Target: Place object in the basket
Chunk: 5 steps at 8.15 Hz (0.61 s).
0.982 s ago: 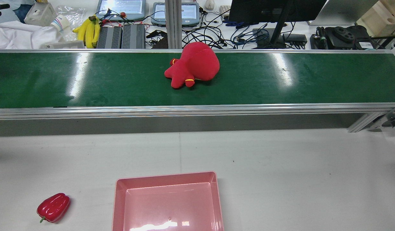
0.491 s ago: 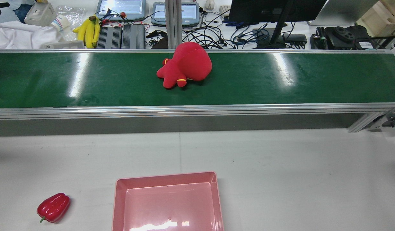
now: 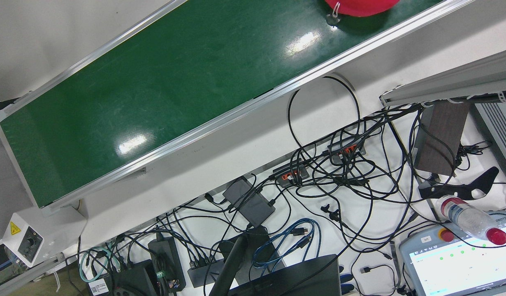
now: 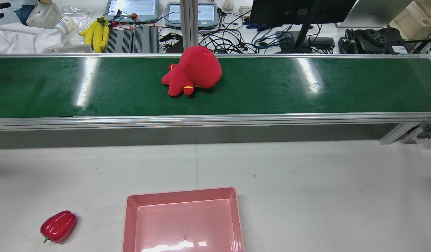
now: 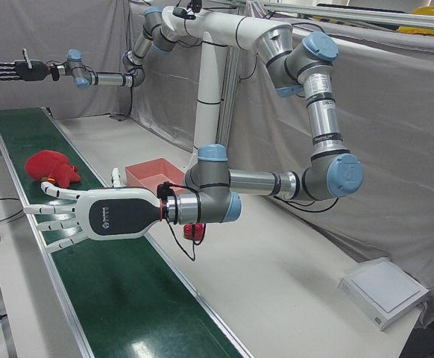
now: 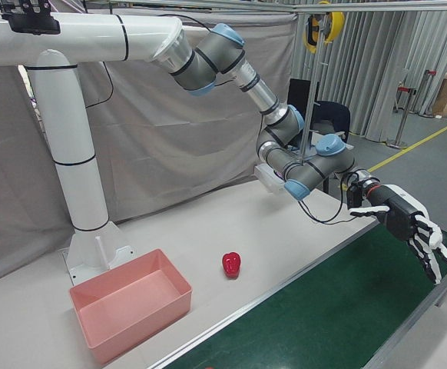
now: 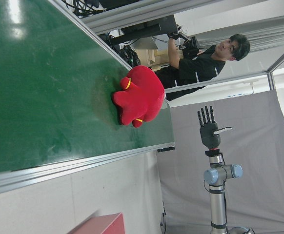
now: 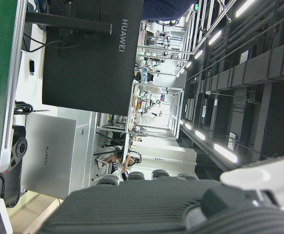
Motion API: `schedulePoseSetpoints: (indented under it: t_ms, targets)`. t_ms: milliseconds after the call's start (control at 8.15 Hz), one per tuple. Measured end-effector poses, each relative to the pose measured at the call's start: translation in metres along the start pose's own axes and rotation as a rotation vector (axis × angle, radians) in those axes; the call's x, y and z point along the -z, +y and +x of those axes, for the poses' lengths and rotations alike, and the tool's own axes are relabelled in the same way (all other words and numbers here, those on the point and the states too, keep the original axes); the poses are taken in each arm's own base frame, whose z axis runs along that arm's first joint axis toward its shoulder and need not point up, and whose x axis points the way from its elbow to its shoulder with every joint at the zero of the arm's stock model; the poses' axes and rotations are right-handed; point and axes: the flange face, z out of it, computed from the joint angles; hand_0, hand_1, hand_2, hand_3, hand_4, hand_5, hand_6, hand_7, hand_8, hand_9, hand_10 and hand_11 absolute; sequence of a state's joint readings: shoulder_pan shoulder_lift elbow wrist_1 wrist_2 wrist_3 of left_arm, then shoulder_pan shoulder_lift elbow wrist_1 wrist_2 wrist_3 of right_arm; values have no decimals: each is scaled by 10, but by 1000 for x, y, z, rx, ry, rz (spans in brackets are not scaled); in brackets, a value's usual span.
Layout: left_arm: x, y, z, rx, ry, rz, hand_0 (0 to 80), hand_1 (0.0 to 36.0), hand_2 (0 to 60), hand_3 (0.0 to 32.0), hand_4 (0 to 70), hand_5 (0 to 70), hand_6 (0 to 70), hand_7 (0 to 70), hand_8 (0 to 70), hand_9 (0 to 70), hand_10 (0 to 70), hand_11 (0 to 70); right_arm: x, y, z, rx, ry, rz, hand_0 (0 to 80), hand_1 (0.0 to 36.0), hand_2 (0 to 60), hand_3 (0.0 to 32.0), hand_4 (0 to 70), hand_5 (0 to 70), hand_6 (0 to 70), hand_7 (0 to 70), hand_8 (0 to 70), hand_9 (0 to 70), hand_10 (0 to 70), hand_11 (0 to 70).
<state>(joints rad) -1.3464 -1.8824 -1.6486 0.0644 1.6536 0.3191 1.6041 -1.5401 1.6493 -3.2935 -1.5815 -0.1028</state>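
A red plush toy (image 4: 194, 70) lies on the green conveyor belt (image 4: 306, 87), a little left of its middle in the rear view. It also shows in the left hand view as the toy (image 7: 139, 95) and at the top edge of the front view as the toy (image 3: 362, 6). The pink basket (image 4: 182, 194) sits empty on the grey table at the near edge. My left hand (image 5: 75, 216) hovers open over the belt, fingers spread, short of the toy (image 5: 51, 167). My right hand (image 5: 16, 69) is raised open far beyond the toy, fingers straight.
A red bell pepper (image 4: 58, 226) lies on the table left of the basket. Beyond the belt are bananas (image 4: 96, 33), tablets, a monitor and tangled cables. A person (image 7: 200, 58) stands past the belt's far end. The belt has raised aluminium rails.
The plush toy has ridden the belt steadily leftward in the rear view. The basket and the pepper have not moved.
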Motion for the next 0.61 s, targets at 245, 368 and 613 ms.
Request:
schedulePoseSetpoints:
  t_ms: [245, 368, 613]
  targets:
    - [0, 0, -1, -4, -1, -1, 639, 231, 30, 202, 61, 236, 19, 82, 117, 117, 69, 127, 0, 0, 0, 0, 0, -1, 0, 0, 0, 0, 0, 0, 0, 0, 0, 0, 0, 0]
    - [0, 0, 0, -5, 0, 0, 607, 190, 0, 200, 64, 248, 24, 83, 121, 120, 64, 118, 0, 1, 0, 0, 0, -1, 0, 0, 0, 0, 0, 0, 0, 0, 0, 0, 0, 0]
    - [0, 0, 0, -6, 2, 0, 590, 170, 0, 186, 66, 269, 35, 89, 134, 135, 53, 98, 0, 1, 0, 0, 0, -1, 0, 0, 0, 0, 0, 0, 0, 0, 0, 0, 0, 0]
